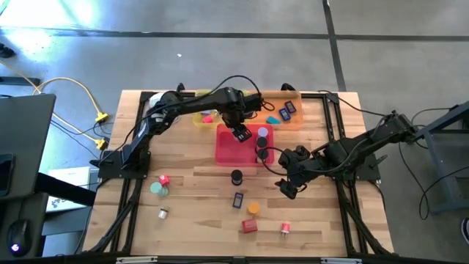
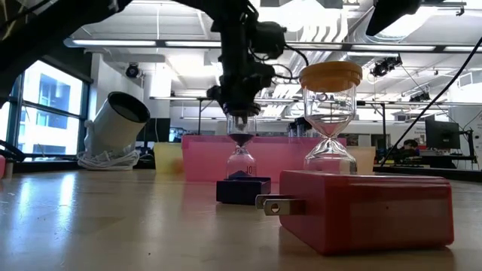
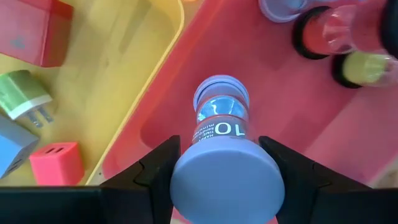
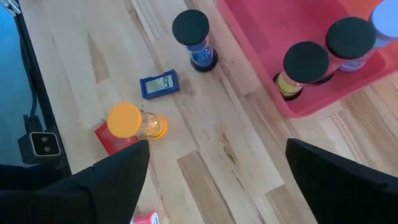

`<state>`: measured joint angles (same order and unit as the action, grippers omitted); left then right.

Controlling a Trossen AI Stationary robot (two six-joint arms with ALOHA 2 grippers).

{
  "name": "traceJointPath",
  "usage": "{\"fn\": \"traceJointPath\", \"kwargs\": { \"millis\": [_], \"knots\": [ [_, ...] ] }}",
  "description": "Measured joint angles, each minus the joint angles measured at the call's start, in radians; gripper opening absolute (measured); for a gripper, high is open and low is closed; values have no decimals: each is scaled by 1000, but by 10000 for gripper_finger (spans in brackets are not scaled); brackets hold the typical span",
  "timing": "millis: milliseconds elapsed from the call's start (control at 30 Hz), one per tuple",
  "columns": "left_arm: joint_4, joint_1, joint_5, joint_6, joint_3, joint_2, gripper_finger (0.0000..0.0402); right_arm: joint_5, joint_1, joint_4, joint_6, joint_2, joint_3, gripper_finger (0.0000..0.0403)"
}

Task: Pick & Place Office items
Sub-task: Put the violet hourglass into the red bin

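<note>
My left gripper is over the pink tray, shut on a lilac-capped sand timer marked "10". In that tray two black-capped timers stand beside a lilac piece. The yellow tray holds red, green, blue and pink blocks. My right gripper hangs open over the table to the right of a black-capped timer, a blue rectangular piece, an orange-capped timer standing upright and a red block. My left gripper pinches the lilac timer by its upper cap, one finger on each side, coming from above and pointing down. The timer stands upright below the fingers over the pink tray floor. Whether its lower cap touches the floor, I cannot tell.
An orange tray with blue pieces sits at the far right. A white round object lies at the far left corner. Small pieces are scattered on the near left of the table, and another lies near the front edge.
</note>
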<state>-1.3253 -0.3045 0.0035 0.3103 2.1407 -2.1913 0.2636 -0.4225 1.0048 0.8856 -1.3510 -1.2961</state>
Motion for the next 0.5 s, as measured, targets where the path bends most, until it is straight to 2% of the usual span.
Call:
{"fn": "traceJointPath", "kwargs": {
  "millis": [300, 500],
  "knots": [
    [7, -1, 3, -18, 0, -76, 197, 26, 0, 18, 0, 0, 0, 366],
    [34, -1, 12, -46, 0, -80, 197, 26, 0, 34, 0, 0, 0, 366]
  ]
}}
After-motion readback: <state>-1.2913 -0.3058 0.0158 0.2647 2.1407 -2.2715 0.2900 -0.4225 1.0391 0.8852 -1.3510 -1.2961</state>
